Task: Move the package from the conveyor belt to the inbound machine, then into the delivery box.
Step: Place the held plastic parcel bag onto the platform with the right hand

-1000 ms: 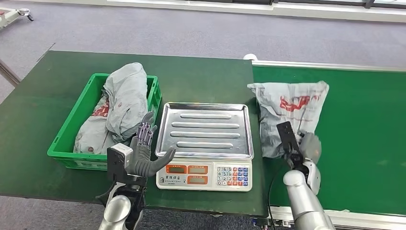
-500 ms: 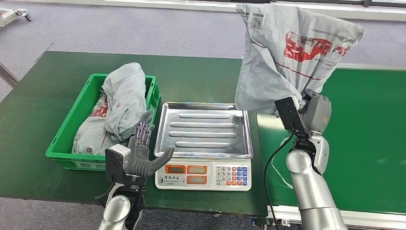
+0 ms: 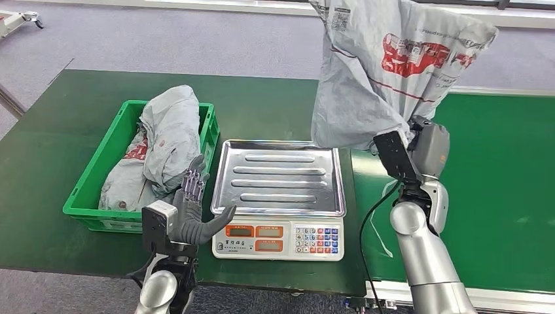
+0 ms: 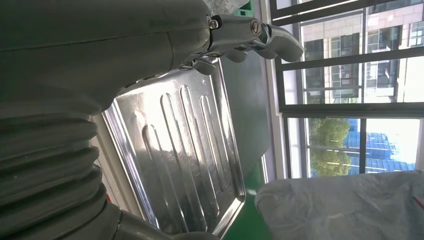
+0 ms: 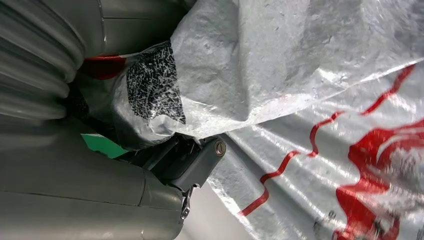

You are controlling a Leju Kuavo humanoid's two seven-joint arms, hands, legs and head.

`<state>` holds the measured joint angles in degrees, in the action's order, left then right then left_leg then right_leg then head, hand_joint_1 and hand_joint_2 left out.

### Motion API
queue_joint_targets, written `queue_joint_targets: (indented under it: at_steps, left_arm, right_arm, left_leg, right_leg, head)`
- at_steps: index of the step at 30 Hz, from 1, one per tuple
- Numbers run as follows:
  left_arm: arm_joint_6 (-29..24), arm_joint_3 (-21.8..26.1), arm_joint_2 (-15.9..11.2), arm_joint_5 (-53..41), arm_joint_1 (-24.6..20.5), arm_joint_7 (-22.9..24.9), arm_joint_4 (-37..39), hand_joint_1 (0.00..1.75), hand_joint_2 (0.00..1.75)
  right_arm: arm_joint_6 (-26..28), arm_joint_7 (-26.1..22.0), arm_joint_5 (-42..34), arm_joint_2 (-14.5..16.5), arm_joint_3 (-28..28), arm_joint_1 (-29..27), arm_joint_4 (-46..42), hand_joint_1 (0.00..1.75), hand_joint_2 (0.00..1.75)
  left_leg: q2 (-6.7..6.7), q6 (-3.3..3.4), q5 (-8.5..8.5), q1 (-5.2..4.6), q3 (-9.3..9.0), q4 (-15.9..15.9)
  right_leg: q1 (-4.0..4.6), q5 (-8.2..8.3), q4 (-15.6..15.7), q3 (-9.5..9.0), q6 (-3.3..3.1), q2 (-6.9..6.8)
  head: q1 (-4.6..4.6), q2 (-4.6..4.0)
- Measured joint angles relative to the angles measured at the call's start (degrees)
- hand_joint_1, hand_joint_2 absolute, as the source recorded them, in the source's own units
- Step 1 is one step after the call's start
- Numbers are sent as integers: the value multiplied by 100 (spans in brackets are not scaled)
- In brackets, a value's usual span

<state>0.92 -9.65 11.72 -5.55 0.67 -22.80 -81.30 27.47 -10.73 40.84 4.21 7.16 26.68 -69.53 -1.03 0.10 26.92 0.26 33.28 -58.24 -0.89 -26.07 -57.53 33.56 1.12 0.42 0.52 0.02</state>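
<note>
The right hand (image 3: 424, 152) grips the grey courier bag (image 3: 393, 65) and holds it clear of the conveyor belt (image 3: 504, 170), above the weighing scale's (image 3: 281, 196) far right corner (weighing and boxing remain), while the left hand (image 3: 193, 212) waits empty, fingers spread, beside the scale.

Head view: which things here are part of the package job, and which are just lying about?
Job:
package, held up by the right hand
belt
scale, its tray bare
green crate with bags in it
left hand, holding nothing, beside the scale

Lying about:
white cart part on the floor, far corner
</note>
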Motion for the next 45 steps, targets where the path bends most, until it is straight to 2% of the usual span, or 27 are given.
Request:
queue_joint_targets:
  at_steps: [3, 6, 10, 14, 20, 33, 37, 45]
  left_arm:
    - [-9, 51, 0, -2, -25, -2, 0, 0, 175]
    - [-20, 117, 0, -4, -77, -10, 1, 0, 175]
    - [-21, 169, 1, -24, -111, 3, -19, 0, 175]
    - [-20, 209, 2, -52, -158, 20, -29, 0, 175]
    - [-20, 229, 2, -52, -177, 37, -29, 0, 175]
    - [-20, 233, 2, -52, -180, 37, -27, 0, 175]
    - [-1, 233, 3, -58, -199, 35, -13, 0, 175]
    - [-16, 233, 1, -104, -239, 3, 56, 0, 175]
  right_arm:
    - [-347, -162, -206, 57, 367, -31, 16, 175, 175]
    - [-480, -267, -483, 213, 982, -50, 141, 175, 175]
    - [-519, -267, -836, 450, 1750, -124, 262, 175, 175]
    - [-483, -217, -995, 562, 2202, -246, 267, 175, 175]
    - [-472, -210, -1020, 594, 2424, -284, 267, 175, 175]
    - [-518, -191, -1038, 634, 2543, -383, 239, 175, 175]
    - [-557, -117, -980, 651, 2543, -461, 146, 1, 175]
    - [-586, -94, -1071, 651, 2473, -561, 58, 0, 175]
  left_leg:
    - [3, -2, -1, 3, 1, 2]
    - [5, -8, -4, 6, 0, 4]
    - [0, -13, -7, 10, 1, 6]
    - [-1, -13, -7, 10, 4, 6]
    - [-1, -12, -6, 6, 5, 5]
    - [0, -13, -6, 7, 5, 6]
    - [0, -13, -6, 7, 5, 5]
    - [2, -13, -6, 7, 4, 5]
  right_leg:
    - [2, 0, -2, 3, -1, 1]
    - [5, -2, -4, 7, -4, 4]
    - [8, -5, -6, 11, -9, 3]
    - [7, -7, -6, 11, -11, 2]
    - [4, -5, -3, 11, -9, 2]
    - [6, -5, -4, 13, -9, 2]
    - [5, -5, -4, 14, -9, 2]
    - [5, -4, -3, 15, -10, 2]
  head:
    - [0, 0]
    - [1, 0]
    - [1, 0]
    - [1, 0]
    - [1, 0]
    - [1, 0]
    - [1, 0]
    - [1, 0]
